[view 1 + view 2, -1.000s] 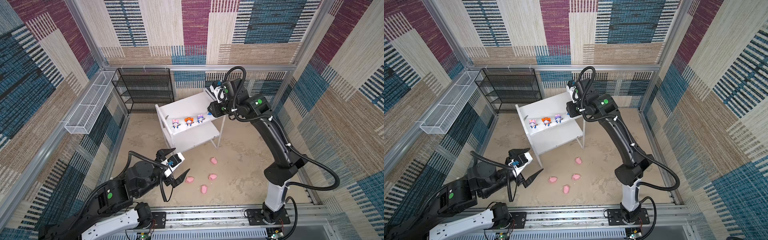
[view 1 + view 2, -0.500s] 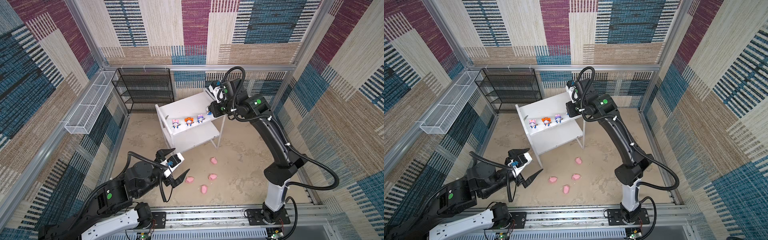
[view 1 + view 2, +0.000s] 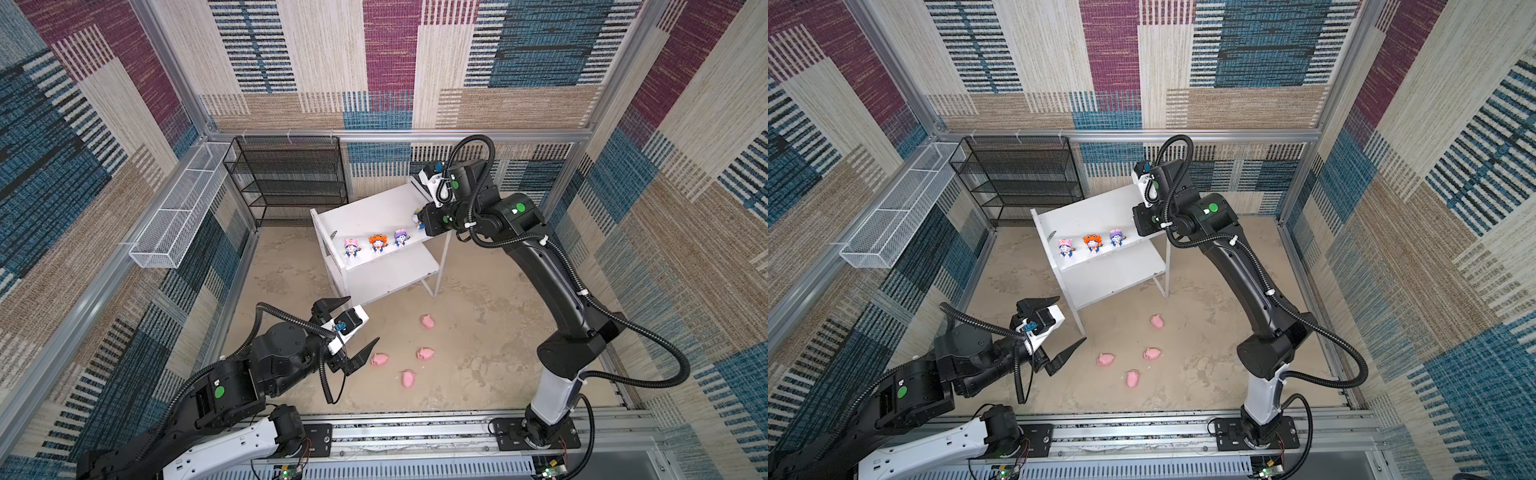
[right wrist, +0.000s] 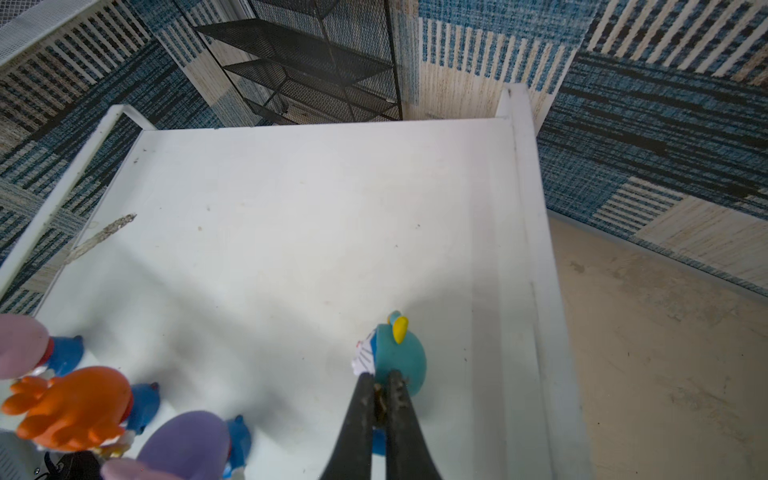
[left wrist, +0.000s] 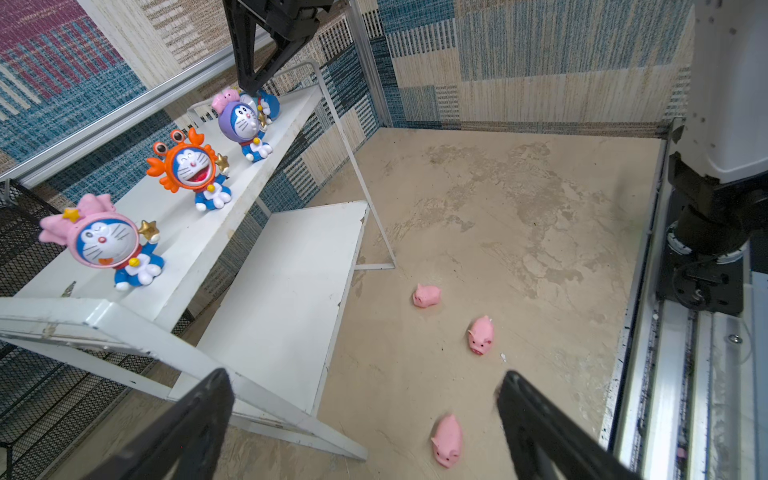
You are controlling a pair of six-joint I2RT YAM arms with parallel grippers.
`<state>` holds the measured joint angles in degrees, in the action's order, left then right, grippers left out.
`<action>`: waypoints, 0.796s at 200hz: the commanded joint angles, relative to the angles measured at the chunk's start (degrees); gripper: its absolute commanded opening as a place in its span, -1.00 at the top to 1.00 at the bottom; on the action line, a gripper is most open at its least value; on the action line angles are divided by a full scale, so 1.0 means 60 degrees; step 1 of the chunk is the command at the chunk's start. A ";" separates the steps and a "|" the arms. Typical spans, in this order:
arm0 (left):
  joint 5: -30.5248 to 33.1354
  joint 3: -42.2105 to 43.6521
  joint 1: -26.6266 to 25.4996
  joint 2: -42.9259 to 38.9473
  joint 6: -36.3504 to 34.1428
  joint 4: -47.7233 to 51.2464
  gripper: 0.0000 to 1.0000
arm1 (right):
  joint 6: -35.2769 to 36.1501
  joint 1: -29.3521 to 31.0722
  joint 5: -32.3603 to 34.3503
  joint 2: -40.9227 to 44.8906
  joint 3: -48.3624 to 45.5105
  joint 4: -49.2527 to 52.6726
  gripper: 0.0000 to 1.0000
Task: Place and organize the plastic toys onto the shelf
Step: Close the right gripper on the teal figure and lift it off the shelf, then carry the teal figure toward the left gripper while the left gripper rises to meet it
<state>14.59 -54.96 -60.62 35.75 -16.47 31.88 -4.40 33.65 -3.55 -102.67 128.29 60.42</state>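
Change since a second ago: my right claw's jaws have drawn together; that arm and the teal-hooded figurine have shifted a little; my left arm and the other toys sit where they were.
Right claw (image 4: 380, 376): closed, tips against the top of the teal-hooded figurine (image 4: 401, 359). I cannot tell whether they pinch any part of it.
Left claw (image 5: 365, 375): jaws spread wide and holding nothing. It hangs above the floor at 7 o'clock from the shelf (image 3: 374, 212) in both top views.
Top board: the pink-hooded figurine (image 3: 351, 246), orange-hooded figurine (image 3: 377, 242) and purple-hooded figurine (image 3: 400, 237) stand upright in a row along its 6 o'clock edge. The teal one is at the 3 o'clock end, under my right claw.
Lower board: bare white.
Pigs: all four lie on the sandy floor at 6 o'clock from the shelf, apart from one another. Within the cluster, the first pig (image 3: 427, 321) is at 12 o'clock, the second pig (image 3: 426, 353) toward 3, the third pig (image 3: 379, 359) at 9 and the fourth pig (image 3: 408, 378) at 6.
Nearest to my left claw: the third pig, just beside one fingertip.
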 commanded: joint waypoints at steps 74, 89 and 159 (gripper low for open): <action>-0.0318 -0.0213 0.0050 0.0296 -0.0025 -0.0407 -0.98 | 0.1538 -0.0356 -0.2596 0.3789 -0.5707 -0.5907 0.95; -0.0660 -0.0504 0.0050 0.0394 0.0048 -0.0307 -0.98 | 0.1936 -0.0363 -0.3115 0.4167 -0.6189 -0.6263 0.96; -0.2924 -0.1791 0.0051 0.0752 0.0068 0.0454 -0.98 | 0.3298 -0.0364 -0.6041 0.6561 -0.9093 -0.7200 0.96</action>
<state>3.57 -63.51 -60.40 39.79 -16.40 32.51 11.46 31.48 -29.87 -66.63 77.54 21.06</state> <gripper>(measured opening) 0.991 0.083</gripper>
